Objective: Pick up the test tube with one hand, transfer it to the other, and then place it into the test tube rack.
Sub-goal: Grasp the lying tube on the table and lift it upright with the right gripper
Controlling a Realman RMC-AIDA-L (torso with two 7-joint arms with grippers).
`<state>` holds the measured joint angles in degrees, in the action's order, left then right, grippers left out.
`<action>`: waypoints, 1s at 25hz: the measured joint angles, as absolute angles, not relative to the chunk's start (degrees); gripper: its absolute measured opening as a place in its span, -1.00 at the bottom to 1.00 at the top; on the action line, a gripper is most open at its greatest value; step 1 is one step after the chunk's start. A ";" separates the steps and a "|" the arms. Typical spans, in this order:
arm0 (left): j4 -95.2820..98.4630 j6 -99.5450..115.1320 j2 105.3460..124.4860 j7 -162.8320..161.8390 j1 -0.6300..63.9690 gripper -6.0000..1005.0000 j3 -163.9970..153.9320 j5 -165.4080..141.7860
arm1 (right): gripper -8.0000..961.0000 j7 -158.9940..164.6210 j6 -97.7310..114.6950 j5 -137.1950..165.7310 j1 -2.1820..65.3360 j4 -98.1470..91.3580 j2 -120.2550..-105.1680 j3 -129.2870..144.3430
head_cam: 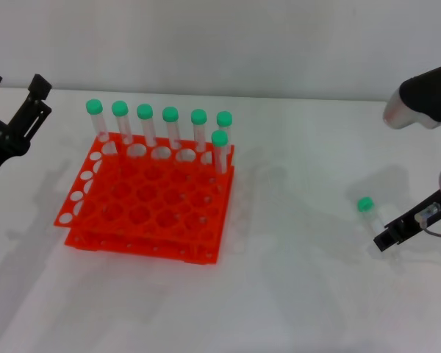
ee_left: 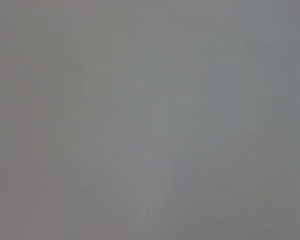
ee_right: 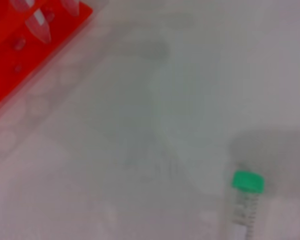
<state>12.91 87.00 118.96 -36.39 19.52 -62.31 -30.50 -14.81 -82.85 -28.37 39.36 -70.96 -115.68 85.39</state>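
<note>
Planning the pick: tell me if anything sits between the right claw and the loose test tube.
Nothing visible does. The test tube lies alone on the white table, just beside the right claw, with only bare table between them. The test tube rack stands far off toward the robot's left.

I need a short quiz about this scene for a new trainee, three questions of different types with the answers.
1. True or false: the loose test tube stands in the rack.
2. How many green-capped tubes stand in the rack?
3. Which gripper is beside the loose tube: A) left gripper, B) right gripper?

Key:
1. False; it lies on the white table, right of the rack.
2. Seven.
3. B; the left one waits, raised, at the left of the rack.
</note>
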 joint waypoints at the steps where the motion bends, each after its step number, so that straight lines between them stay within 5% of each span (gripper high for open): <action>1: 12.92 86.89 118.97 -36.39 19.51 0.77 -62.31 -30.50 | 0.34 -14.76 -82.54 -28.39 39.45 -70.76 -115.78 85.75; 3: 12.95 86.66 118.96 -36.39 19.51 0.77 -62.30 -30.48 | 0.02 -14.59 -82.38 -28.39 39.46 -70.72 -115.83 86.07; 25: 13.13 86.55 118.92 -34.85 19.51 0.77 -62.12 -30.40 | -0.05 -12.65 -78.77 -26.73 43.95 -61.14 -115.77 88.52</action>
<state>13.13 86.55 118.92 -34.85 19.51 -62.12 -30.40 -12.65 -78.77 -26.73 43.95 -61.14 -115.77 88.52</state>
